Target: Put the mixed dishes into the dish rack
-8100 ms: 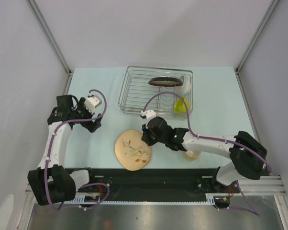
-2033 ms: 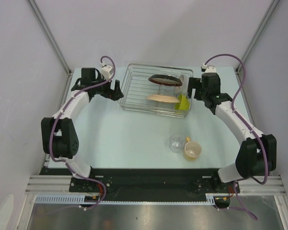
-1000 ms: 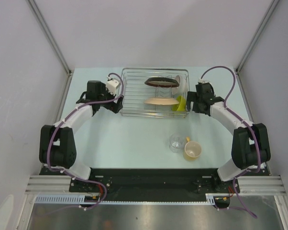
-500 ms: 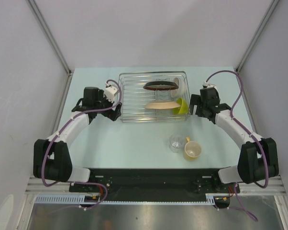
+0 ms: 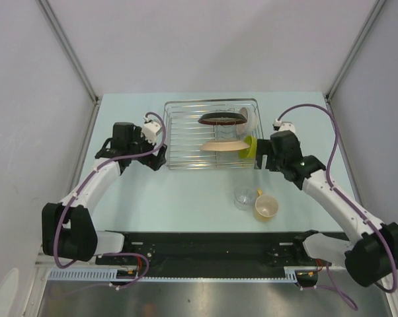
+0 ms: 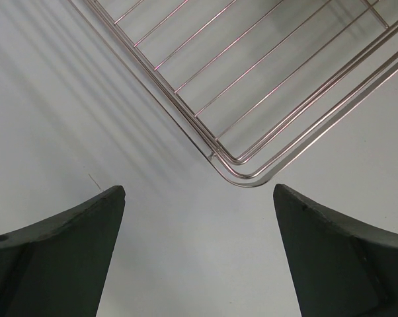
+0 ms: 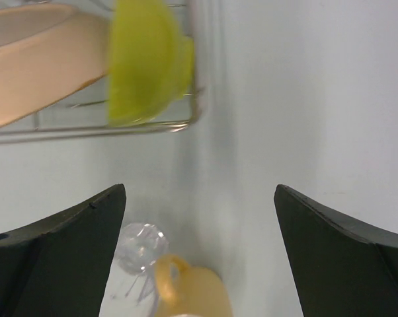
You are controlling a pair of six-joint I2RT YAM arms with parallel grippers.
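Rack [image 5: 168,135] sits mid-bench, toward the far side. Inside, R end: red-rim plate [image 5: 219,119] propped on edge in the tines. Leaf plate [image 5: 222,144] is propped just nearer. White bowl [image 5: 244,117] is tipped up by the R wall. Lime piece [image 5: 250,146] is in the near-R corner, right vs the leaf plate's edge.

Not loaded yet: glass [image 5: 243,197] and cup [image 5: 266,207], just beside each other on the bench [image 5: 186,191], nearer the front. Cup's on the R w/ handle toward the rack.

L fingers [image 5: 157,158] are at the rack's near-L corner, spread wide, released. Wrist cam shows the rounded wire corner just ahead of the gap, no contact w/ either finger.

R fingers [image 5: 265,158] are just off the near-R corner, also spread, gripping nothing. Its wrist cam has the lime piece & leaf plate up top behind the rack wire. Glass and cup show low in view, betw. the two fingers. Motion blur there, so cup detail's soft.
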